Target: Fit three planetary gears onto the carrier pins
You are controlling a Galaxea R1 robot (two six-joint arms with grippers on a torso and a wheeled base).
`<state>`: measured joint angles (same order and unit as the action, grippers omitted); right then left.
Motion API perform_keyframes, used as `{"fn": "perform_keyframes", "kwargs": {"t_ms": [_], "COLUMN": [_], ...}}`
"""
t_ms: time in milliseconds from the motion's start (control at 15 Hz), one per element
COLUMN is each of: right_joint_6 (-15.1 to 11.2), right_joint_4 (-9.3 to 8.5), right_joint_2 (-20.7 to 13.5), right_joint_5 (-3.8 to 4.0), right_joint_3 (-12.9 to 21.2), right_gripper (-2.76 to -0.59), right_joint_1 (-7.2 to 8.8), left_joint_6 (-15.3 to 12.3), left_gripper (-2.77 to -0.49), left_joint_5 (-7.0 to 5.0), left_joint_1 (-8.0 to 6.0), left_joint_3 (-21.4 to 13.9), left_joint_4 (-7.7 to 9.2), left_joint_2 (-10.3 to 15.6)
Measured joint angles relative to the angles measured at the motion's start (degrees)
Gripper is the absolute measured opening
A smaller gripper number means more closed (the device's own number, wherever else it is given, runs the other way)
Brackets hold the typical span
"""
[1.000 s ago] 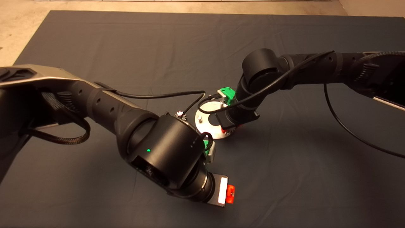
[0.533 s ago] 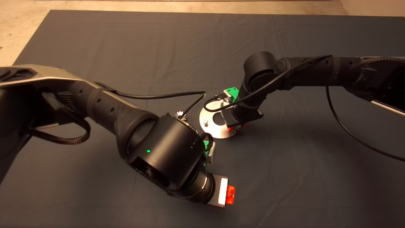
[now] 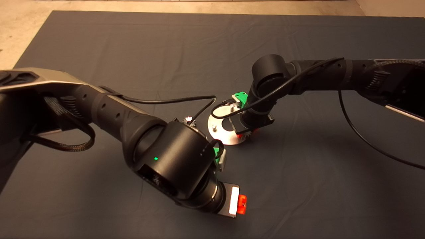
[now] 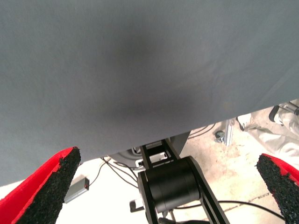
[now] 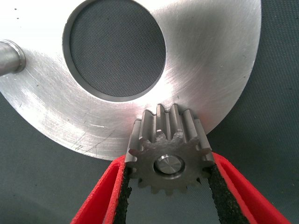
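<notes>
Right gripper (image 5: 169, 186) jaws clamped on gear (image 5: 169, 150), bore seated over carrier pin (image 5: 169, 164) at disc (image 5: 215, 74) rim; left gripper (image 4: 168, 186) jaws apart, idle.

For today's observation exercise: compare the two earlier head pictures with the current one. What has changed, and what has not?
The right gripper, shut on a planetary gear, shifted with the disc: both slid toward the right, then back a little. In the right wrist view a carrier pin shows in the gear's bore. The left gripper, open, kept its place over the mat; a second gear stayed put.

lab/workshop | dark mat (image 3: 132, 49) | bare concrete floor (image 3: 20, 39) | trailing cables (image 4: 117, 170)
</notes>
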<state>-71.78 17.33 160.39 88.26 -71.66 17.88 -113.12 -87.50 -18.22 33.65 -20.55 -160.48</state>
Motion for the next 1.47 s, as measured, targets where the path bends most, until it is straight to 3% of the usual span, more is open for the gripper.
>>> {"fn": "perform_keyframes", "kwargs": {"t_ms": [533,800,867,1133,1467], "right_joint_6": [0.22,0.2,0.21,0.23,1.59], "right_joint_4": [-0.02,0.01,0.0,0.01,0.01], "right_joint_2": [0.24,-0.75,-1.31,-3.97,-5.95], "right_joint_5": [-0.44,-0.56,-0.55,-0.61,-0.52], "right_joint_3": [-0.01,0.9,1.18,1.49,-4.57], "right_gripper": [-1.91,-1.76,-1.63,-1.6,-1.59], "right_joint_1": [2.94,6.84,7.67,8.11,8.36], "left_joint_6": [-0.06,-0.09,-0.09,-0.11,-0.11], "left_gripper": [-0.51,-0.51,-0.51,-0.51,-0.51], "left_joint_5": [0.0,0.02,0.0,0.0,0.05], "left_joint_1": [0.29,0.29,0.31,0.32,0.48], "left_joint_3": [0.0,0.0,0.0,0.0,0.0], "left_joint_4": [0.0,-0.02,-0.02,0.0,-0.02], "left_joint_2": [-0.02,-0.02,-0.02,0.0,-0.02]}}
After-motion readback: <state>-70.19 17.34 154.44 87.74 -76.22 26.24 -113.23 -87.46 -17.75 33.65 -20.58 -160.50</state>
